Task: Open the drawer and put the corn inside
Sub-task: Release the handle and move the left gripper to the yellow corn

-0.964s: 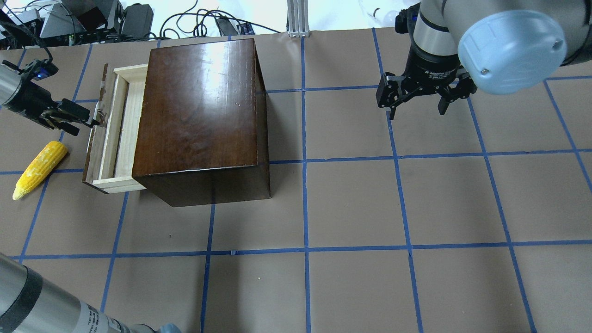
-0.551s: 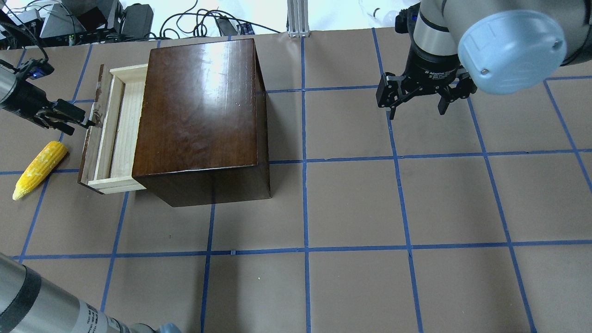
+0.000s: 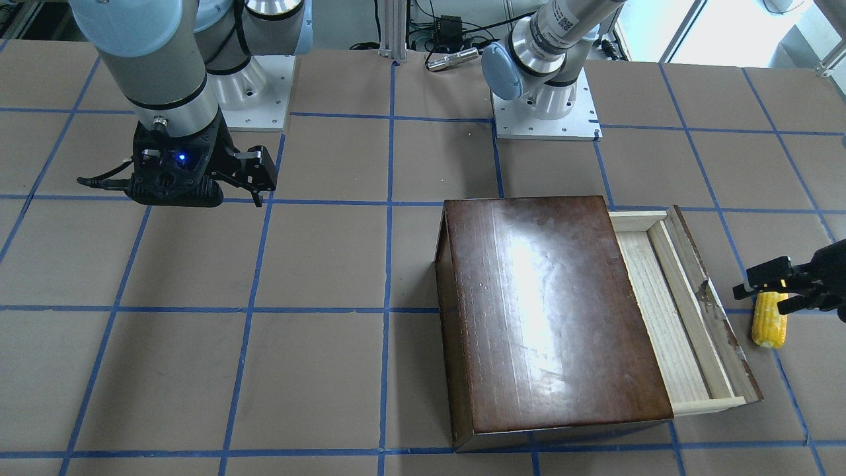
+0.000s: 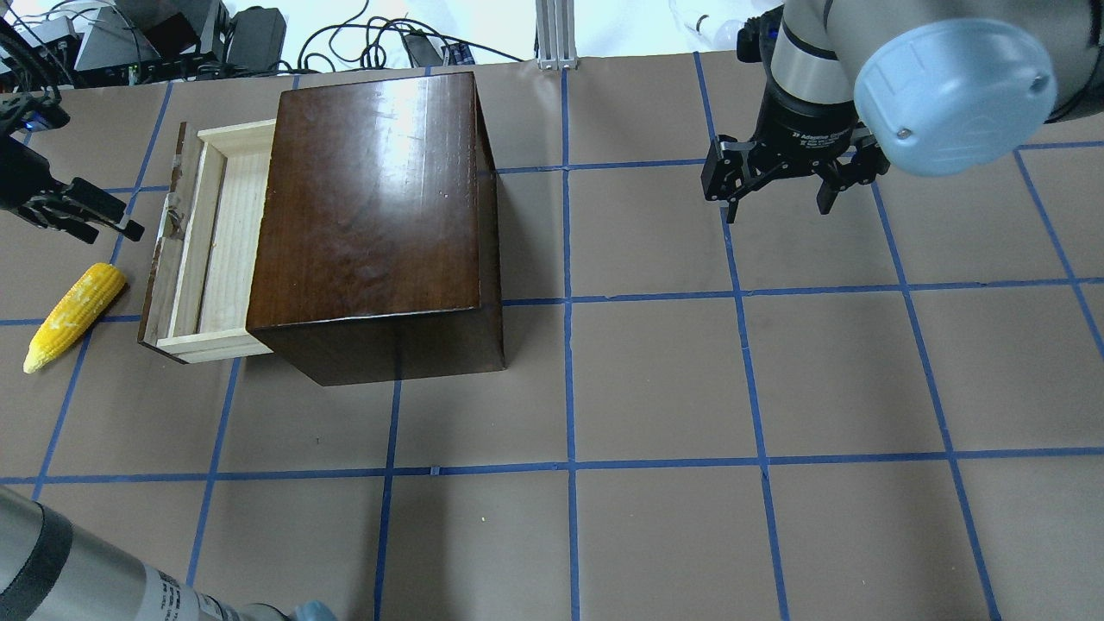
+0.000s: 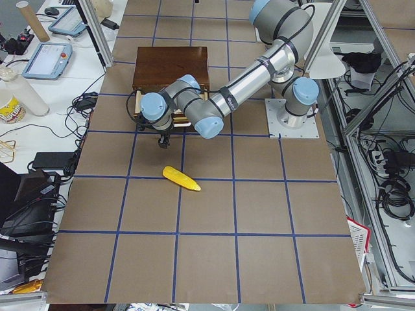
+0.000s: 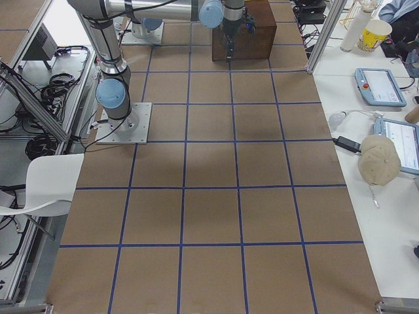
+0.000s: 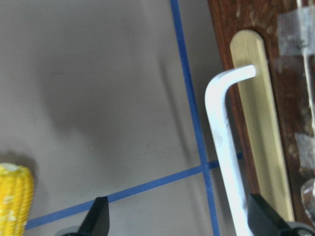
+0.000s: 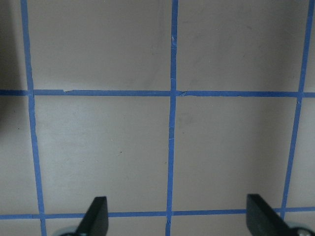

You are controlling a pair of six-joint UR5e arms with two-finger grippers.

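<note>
left end effector [image 4: 128, 220] spread wide, gripping nothing, just clear of the open drawer [image 4: 226, 250]. corn [image 4: 73, 312] lies on the desk [image 4: 655, 388] near that end effector. right end effector [image 4: 776, 210] also wide, well apart from both.

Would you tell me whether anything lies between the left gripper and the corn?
Nothing visible does. The open left gripper hangs near the drawer, and only table surface separates it from the corn.

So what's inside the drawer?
Nothing that shows: the open part of the drawer is bare pale wood. Its back end is hidden under the dark box. The corn lies outside on the table.
</note>
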